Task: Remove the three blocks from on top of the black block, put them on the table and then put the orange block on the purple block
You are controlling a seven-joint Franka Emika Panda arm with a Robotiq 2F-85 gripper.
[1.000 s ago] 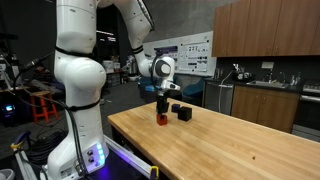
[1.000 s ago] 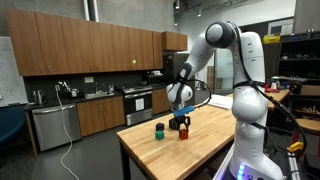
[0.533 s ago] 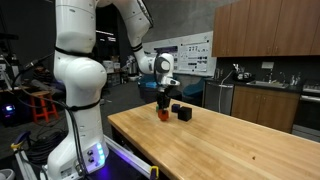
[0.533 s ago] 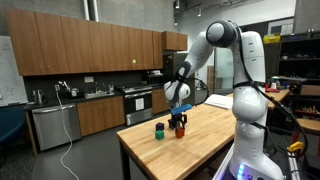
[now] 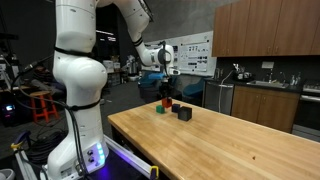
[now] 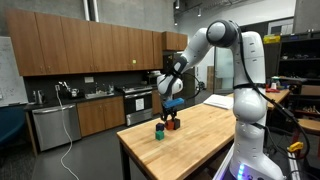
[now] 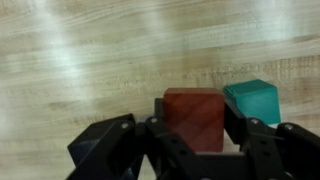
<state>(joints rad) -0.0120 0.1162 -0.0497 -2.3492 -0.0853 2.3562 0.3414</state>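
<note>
Wrist view shows the gripper (image 7: pixel 194 128) clamped on the orange block (image 7: pixel 194 112), a dull, soft-edged cube just beside the green block (image 7: pixel 252 102). It has risen above the table (image 7: pixel 80 60) and moved farther off, likely toward the purple block.

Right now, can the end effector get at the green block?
Probably not yet. The end effector is closed on the orange block, so it would have to let go first. Otherwise the green block sits just beside it on the table, its top uncovered.
</note>
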